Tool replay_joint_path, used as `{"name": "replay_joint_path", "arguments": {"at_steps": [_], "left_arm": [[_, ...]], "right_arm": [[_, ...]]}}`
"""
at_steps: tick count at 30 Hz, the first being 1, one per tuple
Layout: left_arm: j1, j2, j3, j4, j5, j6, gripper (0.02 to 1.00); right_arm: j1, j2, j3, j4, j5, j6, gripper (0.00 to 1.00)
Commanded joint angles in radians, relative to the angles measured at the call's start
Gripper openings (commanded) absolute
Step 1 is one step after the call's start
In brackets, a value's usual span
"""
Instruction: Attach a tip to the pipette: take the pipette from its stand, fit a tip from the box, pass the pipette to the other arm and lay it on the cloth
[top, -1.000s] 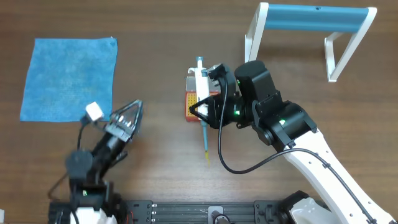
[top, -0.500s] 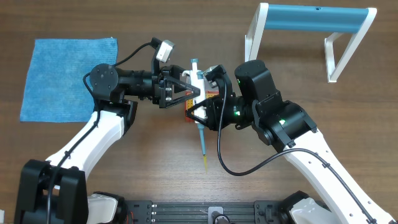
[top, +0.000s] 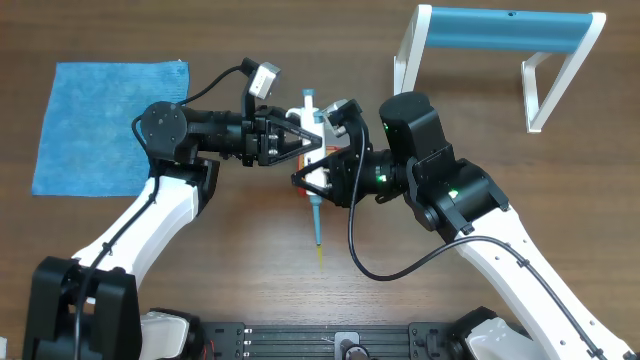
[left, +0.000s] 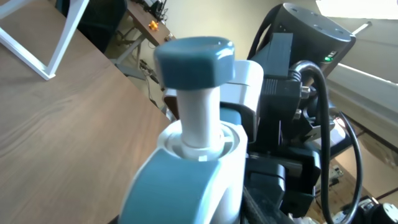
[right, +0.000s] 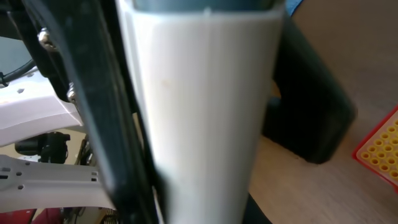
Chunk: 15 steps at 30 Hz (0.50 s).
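Note:
The pipette (top: 314, 215), white with a blue plunger and a thin blue shaft, hangs over the middle of the table with a yellow tip (top: 320, 256) on its end. My right gripper (top: 318, 172) is shut on its white body (right: 199, 112). My left gripper (top: 306, 140) has come in from the left and sits at the pipette's upper body, just under the plunger (left: 194, 59). The orange tip box (right: 380, 149) lies below, mostly hidden by the two grippers. The blue cloth (top: 110, 125) lies flat at the far left.
The white and blue pipette stand (top: 500, 30) is at the back right. Bare wooden table lies in front of the grippers and between them and the cloth. My right arm's black wrist (left: 292, 93) looms close behind the pipette.
My left arm swung up from the front left to the pipette a second ago. Since then, the pipette and my right gripper have shifted slightly left and back.

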Motion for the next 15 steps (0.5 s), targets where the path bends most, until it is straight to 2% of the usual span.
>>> {"name": "replay_joint_path", "arguments": {"at_steps": [1,4,5,6,9,12,15], "left_arm": [[-0.005,0.006,0.011,0.004,0.005,0.034,0.029],[-0.005,0.006,0.011,0.003,0.006,0.037,0.029],[-0.005,0.006,0.011,0.003,0.005,0.037,0.029],[-0.005,0.006,0.011,0.002,0.006,0.037,0.029],[-0.002,0.01,0.011,-0.012,0.008,0.067,0.029],[0.047,0.019,0.011,-0.095,0.007,0.092,0.029],[0.138,0.036,0.011,-0.397,-0.029,0.309,0.029]], "right_arm": [[0.009,-0.011,0.015,0.016,-0.073,0.008,0.082],[0.009,-0.011,0.015,0.016,-0.072,0.008,0.084],[0.009,-0.011,0.015,0.016,-0.072,0.008,0.325],[0.009,-0.011,0.015,0.015,-0.072,0.008,0.816],[0.007,-0.011,0.015,-0.03,-0.056,0.006,0.822],[-0.025,-0.011,0.015,-0.167,-0.046,-0.058,0.825],[-0.074,-0.015,0.015,-0.173,-0.046,-0.101,0.822]]}}
